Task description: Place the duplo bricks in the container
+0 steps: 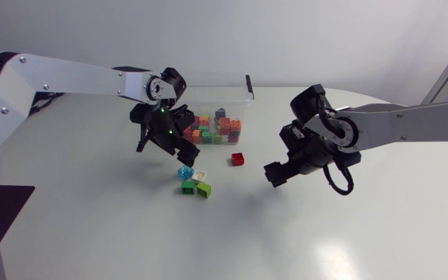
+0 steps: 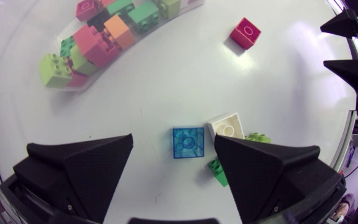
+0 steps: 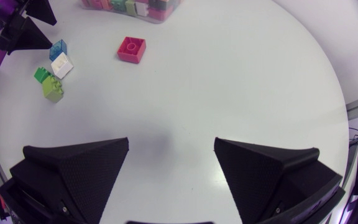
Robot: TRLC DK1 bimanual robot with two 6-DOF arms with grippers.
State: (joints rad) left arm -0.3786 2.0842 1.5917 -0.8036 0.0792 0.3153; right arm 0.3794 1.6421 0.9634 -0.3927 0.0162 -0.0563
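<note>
over on the left, the left arm [image 1: 76, 78] hangs above the bench [image 1: 92, 225], just in front of the clear container [image 1: 247, 87], which already has a good many duplo bricks in it. the left jaws stand wide apart with nothing in them. the blue brick [image 2: 188, 143] lies on the bench straight below the gap between them, a touch nearer one finger. it looks square, so no axis matters. the white brick [image 2: 227, 126] touches it, with two green bricks [image 1: 196, 188] just beside. further right, the red brick [image 1: 238, 159] sits alone, nearer the right arm [image 1: 395, 124], whose right jaws also gape, holding nothing.
</note>
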